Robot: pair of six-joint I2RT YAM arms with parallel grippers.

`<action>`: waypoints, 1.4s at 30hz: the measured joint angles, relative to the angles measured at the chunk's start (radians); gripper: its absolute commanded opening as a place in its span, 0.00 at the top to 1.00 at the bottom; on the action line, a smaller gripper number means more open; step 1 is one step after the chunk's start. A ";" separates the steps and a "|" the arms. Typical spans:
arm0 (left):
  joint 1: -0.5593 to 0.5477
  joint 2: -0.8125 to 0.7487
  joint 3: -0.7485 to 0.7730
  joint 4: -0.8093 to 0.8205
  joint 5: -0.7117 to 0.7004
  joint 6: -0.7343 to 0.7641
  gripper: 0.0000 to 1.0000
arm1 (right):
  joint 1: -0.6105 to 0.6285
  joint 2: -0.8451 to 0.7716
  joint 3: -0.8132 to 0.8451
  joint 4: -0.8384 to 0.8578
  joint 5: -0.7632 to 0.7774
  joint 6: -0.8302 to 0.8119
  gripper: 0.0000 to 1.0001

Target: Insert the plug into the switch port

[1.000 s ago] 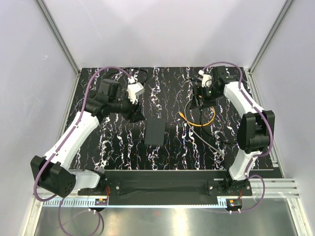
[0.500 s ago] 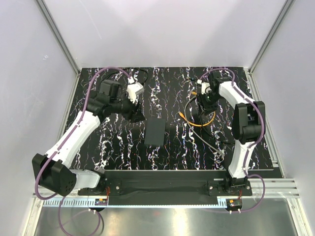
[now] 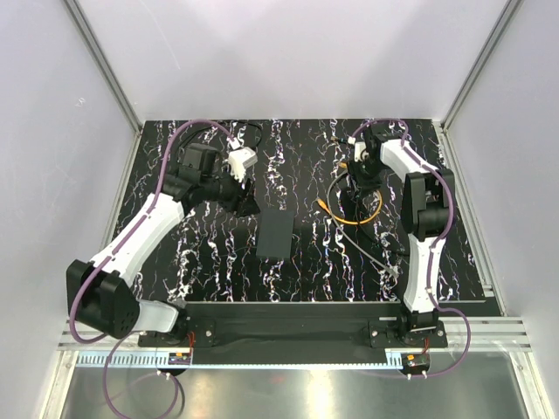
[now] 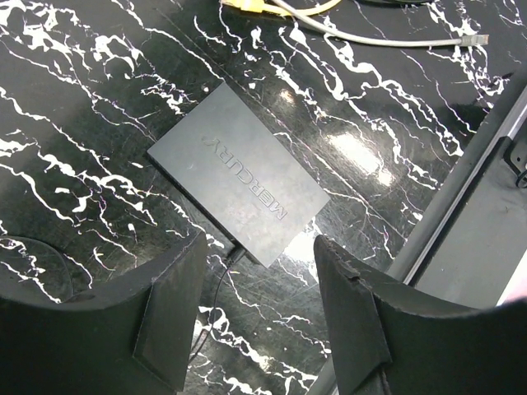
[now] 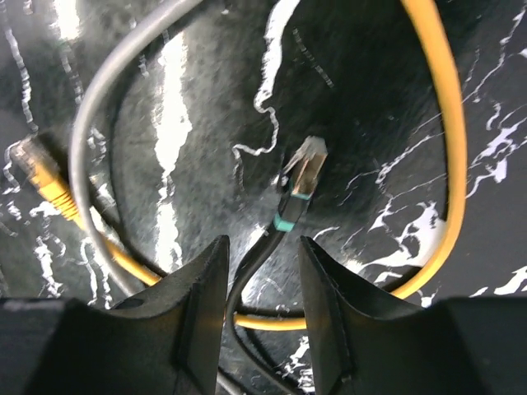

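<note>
Right wrist: your right pincer (image 5: 263, 244) straddles the cord (image 5: 247, 276) behind the plug (image 5: 305, 169), not clenched.
Left pincer (image 4: 259, 245): released, empty.
Risk: the yellow cable (image 5: 436, 123) crossing the cord may snag as you lift.

1. Bench (image 3: 210, 262): glossy black, streaked with white marble veins.
2. Flat box (image 4: 239, 173): matte black with grey lettering.
3. Yellow cable (image 5: 445, 107); pale grey cable (image 5: 90, 115).
4. Plug (image 5: 303, 169): silvery with a teal band, on a black cord (image 5: 251, 263).

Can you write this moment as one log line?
left gripper: open, near flat matte-black box | right gripper: open, straddling black cable behind metal plug
</note>
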 measured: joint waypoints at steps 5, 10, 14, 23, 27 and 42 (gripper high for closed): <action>0.000 0.023 0.000 0.012 -0.003 -0.015 0.39 | 0.000 0.020 0.000 0.011 0.024 0.003 0.59; 0.000 0.022 0.000 0.044 -0.005 -0.022 0.38 | -0.001 0.023 -0.023 0.029 0.017 -0.008 0.98; 0.002 0.006 0.000 0.079 0.009 -0.005 0.36 | -0.011 0.014 -0.040 0.038 -0.029 -0.026 1.00; -0.008 -0.071 0.019 0.082 0.155 0.220 0.36 | -0.068 -0.131 -0.071 -0.109 -0.291 -0.182 1.00; -0.097 -0.075 0.019 0.036 0.188 0.486 0.36 | -0.068 -0.219 -0.071 -0.229 -0.440 -0.275 1.00; -0.426 0.202 0.010 0.261 0.144 0.970 0.44 | -0.066 -0.249 -0.290 -0.429 -0.765 -0.631 1.00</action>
